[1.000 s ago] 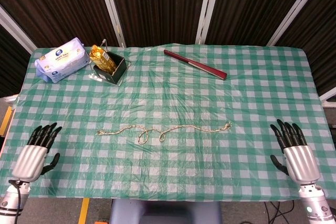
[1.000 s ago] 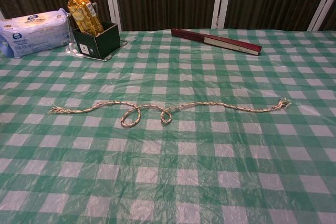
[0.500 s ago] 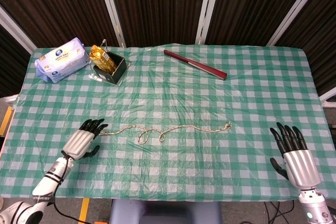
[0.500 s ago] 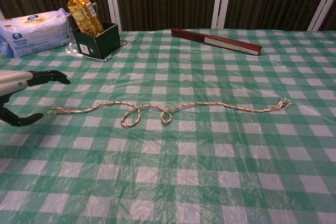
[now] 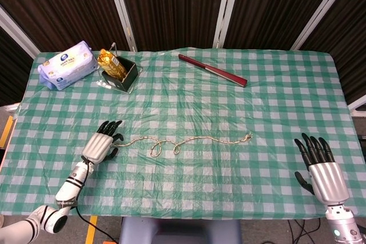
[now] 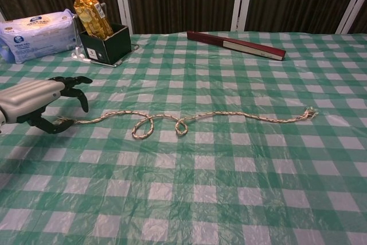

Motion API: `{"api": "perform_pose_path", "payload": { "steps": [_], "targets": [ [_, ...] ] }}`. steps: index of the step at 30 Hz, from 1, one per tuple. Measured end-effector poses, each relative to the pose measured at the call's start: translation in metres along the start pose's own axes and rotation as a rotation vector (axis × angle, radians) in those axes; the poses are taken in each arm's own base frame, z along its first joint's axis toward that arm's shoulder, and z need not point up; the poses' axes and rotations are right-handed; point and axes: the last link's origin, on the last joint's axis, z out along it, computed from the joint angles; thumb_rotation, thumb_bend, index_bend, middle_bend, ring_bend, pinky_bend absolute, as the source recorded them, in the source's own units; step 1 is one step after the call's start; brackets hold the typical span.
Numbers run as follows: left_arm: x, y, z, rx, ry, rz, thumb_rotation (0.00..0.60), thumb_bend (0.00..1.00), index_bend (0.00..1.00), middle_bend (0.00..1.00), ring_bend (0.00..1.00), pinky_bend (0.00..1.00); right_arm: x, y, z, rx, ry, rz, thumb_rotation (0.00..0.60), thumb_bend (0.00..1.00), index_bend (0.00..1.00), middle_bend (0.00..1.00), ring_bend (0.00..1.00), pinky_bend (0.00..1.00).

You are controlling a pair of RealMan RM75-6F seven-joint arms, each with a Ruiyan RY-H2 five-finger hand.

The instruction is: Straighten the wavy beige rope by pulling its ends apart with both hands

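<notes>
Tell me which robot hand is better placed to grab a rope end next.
Left. The left robot hand is already at the frayed left end of the rope, fingers apart around it. The right robot hand sits open, well away from the right end.

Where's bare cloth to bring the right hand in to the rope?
Bare cloth runs from the right hand to the rope end, and between the rope and fan. Crowded: the far left corner, with wipes and box, and the left hand at the rope's left end.
</notes>
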Motion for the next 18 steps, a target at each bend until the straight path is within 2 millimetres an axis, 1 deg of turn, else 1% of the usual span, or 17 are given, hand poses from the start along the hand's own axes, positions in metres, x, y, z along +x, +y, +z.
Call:
{"api": "perform_pose_path", "payload": {
  "steps": [6, 12, 18],
  "targets": [
    [-0.003, 0.0, 0.0, -0.015, 0.014, -0.003, 0.6, 0.46, 0.41, 0.0, 0.0, 0.04, 0.001, 0.001, -0.001, -0.008, 0.0, 0.002, 0.6, 0.35, 0.0, 0.0, 0.0, 0.0],
    [-0.008, -0.006, -0.001, 0.006, 0.006, -0.003, 0.6, 0.45, 0.42, 0.0, 0.0, 0.04, 0.001, 0.001, -0.001, -0.006, -0.003, 0.004, 0.6, 0.35, 0.0, 0.0, 0.0, 0.0],
    [-0.013, -0.01, -0.001, 0.019, 0.034, 0.025, 0.6, 0.45, 0.45, 0.0, 0.0, 0.05, 0.0, 0.0, -0.002, -0.002, -0.01, 0.0, 0.6, 0.35, 0.0, 0.0, 0.0, 0.0]
  ]
}}
